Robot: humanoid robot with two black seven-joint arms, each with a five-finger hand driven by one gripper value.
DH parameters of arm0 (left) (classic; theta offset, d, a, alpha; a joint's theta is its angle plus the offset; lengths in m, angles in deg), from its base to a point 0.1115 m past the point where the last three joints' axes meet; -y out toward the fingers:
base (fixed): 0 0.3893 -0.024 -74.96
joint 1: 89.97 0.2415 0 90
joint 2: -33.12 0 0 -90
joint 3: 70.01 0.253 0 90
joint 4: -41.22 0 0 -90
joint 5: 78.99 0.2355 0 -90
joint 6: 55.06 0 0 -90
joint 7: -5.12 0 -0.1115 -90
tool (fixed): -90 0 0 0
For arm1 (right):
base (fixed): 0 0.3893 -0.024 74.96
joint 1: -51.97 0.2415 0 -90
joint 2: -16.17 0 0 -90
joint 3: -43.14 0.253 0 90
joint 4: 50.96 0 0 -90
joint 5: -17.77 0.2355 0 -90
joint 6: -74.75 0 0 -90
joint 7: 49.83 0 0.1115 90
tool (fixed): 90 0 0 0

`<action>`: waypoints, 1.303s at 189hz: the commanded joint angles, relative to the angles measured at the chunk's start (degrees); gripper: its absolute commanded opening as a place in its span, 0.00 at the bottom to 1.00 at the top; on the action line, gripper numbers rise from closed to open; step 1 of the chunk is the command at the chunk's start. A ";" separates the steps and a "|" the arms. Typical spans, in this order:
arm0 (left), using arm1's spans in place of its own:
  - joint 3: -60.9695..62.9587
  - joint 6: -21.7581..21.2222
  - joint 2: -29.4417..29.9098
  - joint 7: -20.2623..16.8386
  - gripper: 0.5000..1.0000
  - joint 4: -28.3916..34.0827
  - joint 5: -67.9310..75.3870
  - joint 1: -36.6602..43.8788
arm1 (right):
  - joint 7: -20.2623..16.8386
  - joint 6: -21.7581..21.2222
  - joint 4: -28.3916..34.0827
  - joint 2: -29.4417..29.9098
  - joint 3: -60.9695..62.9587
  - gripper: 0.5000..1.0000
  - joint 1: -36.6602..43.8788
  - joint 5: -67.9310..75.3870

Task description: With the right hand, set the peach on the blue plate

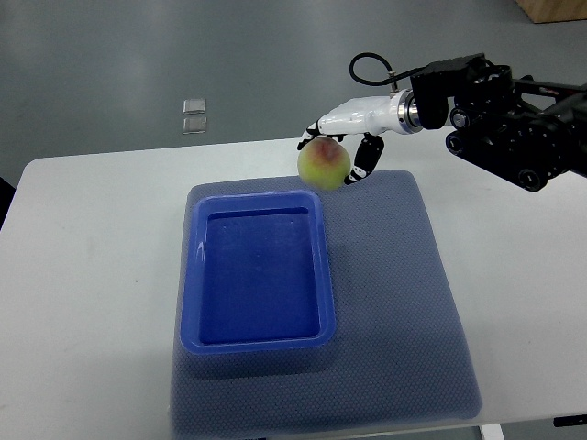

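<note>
Top view, read from the near edge outward. Nearest me, the white counter (83, 302) carries a grey-blue textured mat (404, 312) that reaches almost to the front edge. On the mat's left half rests the blue plate (194, 275) — a rectangular, rimmed tray, empty, its long sides running away from me. Just beyond the plate's far right corner, my right robot hand (341, 151) holds the peach (324, 165): the white-and-black fingers (365, 158) are curled around the fruit from above and from the right, so the hand is closed on it. The peach, yellow-green with a red blush on top, sits over the far edge of the mat, near the plate's rim but not inside it; whether it touches the mat cannot be told. My right arm (504, 119) — black, with a looped cable — enters from the right edge. Farthest off, past the counter, two small clear squares (193, 115) lie on the grey floor (110, 73).
</note>
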 commanded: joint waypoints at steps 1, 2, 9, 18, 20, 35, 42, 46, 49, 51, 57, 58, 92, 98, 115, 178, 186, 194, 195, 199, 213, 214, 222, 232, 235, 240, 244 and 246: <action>-0.01 -0.01 0.00 0.00 1.00 0.07 -0.05 0.00 | 0.10 -0.28 0.66 2.97 -0.11 0.32 0.76 0.16; -0.01 -0.01 0.00 0.00 1.00 0.07 -0.05 0.00 | 0.19 -0.28 0.66 3.49 -0.11 0.32 0.76 0.25; -0.01 -0.01 0.00 0.00 1.00 0.07 -0.05 0.00 | 0.19 -0.37 0.66 4.46 -0.19 0.32 0.68 0.25; -0.01 -0.01 0.00 0.00 1.00 0.07 -0.05 0.00 | 0.54 -0.37 0.66 5.78 -0.19 0.33 0.32 0.25; -0.01 -0.01 0.00 0.00 1.00 0.07 -0.05 0.00 | 0.54 -0.37 0.66 5.78 -0.19 0.33 0.32 0.25; -0.01 -0.01 0.00 0.00 1.00 0.07 -0.05 0.00 | 2.12 0.16 0.48 9.29 -0.81 0.34 -0.55 0.33; -0.01 -0.01 0.00 0.00 1.00 0.07 -0.05 0.00 | 2.21 0.16 0.13 10.62 -0.90 0.34 -1.26 0.25; -0.01 -0.01 0.00 0.00 1.00 0.07 -0.05 0.00 | 2.21 0.16 -0.04 11.41 -0.90 0.34 -1.70 0.16; -0.01 -0.01 0.00 0.00 1.00 0.07 -0.05 0.00 | 2.21 0.16 -0.04 11.41 -0.90 0.34 -1.70 0.16; -0.01 -0.01 0.00 0.00 1.00 0.07 -0.05 0.00 | 2.21 0.16 -0.04 11.41 -0.90 0.34 -1.70 0.16; -0.01 -0.01 0.00 0.00 1.00 -0.01 -0.05 0.00 | 2.21 0.16 -0.57 13.16 -0.98 0.36 -2.40 -0.19; -0.01 -0.01 0.00 0.00 1.00 -0.01 -0.05 0.00 | 2.21 0.16 -0.57 13.17 -0.98 0.36 -2.40 -0.19; -0.01 -0.01 0.00 0.00 1.00 -0.01 -0.05 0.00 | 2.21 0.07 -1.54 15.45 -3.09 0.51 -4.07 -0.72; -0.01 -0.01 0.00 0.00 1.00 0.07 -0.05 0.00 | 2.21 0.07 -1.71 15.54 -3.62 0.54 -4.16 -0.72; -0.01 -0.09 0.00 0.00 1.00 -0.01 -0.05 0.00 | 2.30 0.16 -1.89 16.51 -4.15 0.63 -4.68 -0.72; -0.01 -0.09 0.00 0.00 1.00 0.07 -0.05 -0.09 | 2.30 -0.46 -1.89 16.15 -4.06 0.86 -5.30 0.16; -0.01 -0.09 0.00 0.00 1.00 0.07 -0.05 -0.09 | 2.30 -0.46 -1.89 16.15 -4.06 0.86 -5.30 0.16; -0.01 -0.01 0.00 0.00 1.00 0.07 -0.05 -0.09 | 2.30 -0.37 -1.89 15.45 -3.62 0.86 -4.95 0.33; -0.01 -0.01 0.00 0.00 1.00 0.07 -0.05 -0.09 | 2.30 -0.37 -1.89 15.45 -3.62 0.86 -4.95 0.33; -0.01 -0.01 0.00 0.00 1.00 0.07 -0.05 -0.09 | 2.39 -0.28 -1.89 15.28 -3.36 0.86 -4.95 0.33; -0.01 -0.01 0.00 0.00 1.00 0.07 -0.05 -0.09 | 2.47 0.07 -1.89 14.40 -2.83 0.86 -4.51 0.94; -0.01 -0.01 0.00 0.00 1.00 0.07 -0.05 -0.09 | 2.47 0.07 -1.89 14.40 -2.83 0.86 -4.51 0.95; -0.01 -0.01 0.00 0.00 1.00 0.07 -0.05 -0.09 | 2.39 0.07 -1.89 13.17 -1.78 0.86 -3.98 2.36; -0.01 -0.01 0.00 0.00 1.00 0.07 -0.05 -0.09 | 2.21 -0.19 -1.98 11.94 -0.55 0.86 -3.54 4.55; -0.01 -0.01 0.00 0.00 1.00 0.07 -0.05 -0.09 | 2.21 -0.19 -1.98 11.94 -0.55 0.86 -3.54 4.55; -0.01 -0.01 0.00 0.00 1.00 0.07 -0.05 -0.09 | 2.04 -0.37 -2.07 10.53 0.95 0.86 -3.19 7.80; -0.01 -0.01 0.00 0.00 1.00 0.07 -0.05 -0.09 | 1.95 -0.19 -2.24 10.00 1.56 0.86 -3.10 9.21; -0.01 -0.01 0.00 0.00 1.00 0.07 -0.05 -0.09 | 1.86 -0.11 -2.33 9.65 1.83 0.85 -3.10 9.82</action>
